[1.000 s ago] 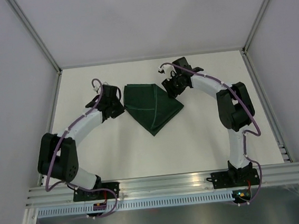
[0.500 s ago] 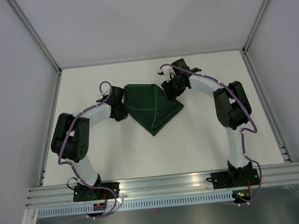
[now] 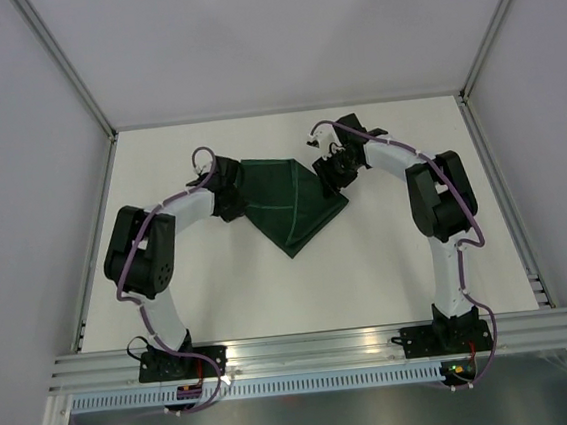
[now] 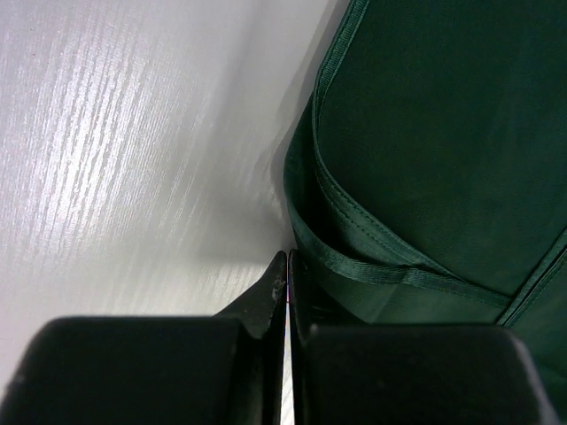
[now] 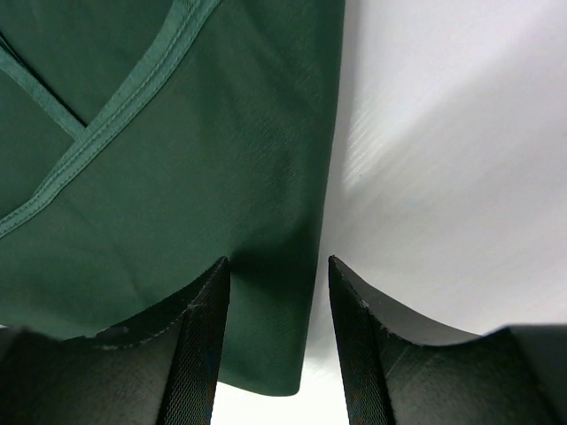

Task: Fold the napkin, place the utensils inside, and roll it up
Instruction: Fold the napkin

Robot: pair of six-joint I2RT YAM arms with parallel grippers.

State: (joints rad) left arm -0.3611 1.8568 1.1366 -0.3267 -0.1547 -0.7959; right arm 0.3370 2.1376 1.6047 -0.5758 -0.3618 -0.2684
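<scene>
The dark green napkin (image 3: 291,204) lies folded, its hemmed edges layered.

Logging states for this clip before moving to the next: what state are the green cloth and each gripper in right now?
Dark green cloth napkin: folded into layers, lying flat on the white table, not rolled.
Left gripper: shut, tips at the napkin's left edge; whether any cloth is pinched cannot be told.
Right gripper: open, fingers straddling the napkin's right edge.

Dark green napkin (image 3: 289,204) lies folded, one corner nearward.
</scene>
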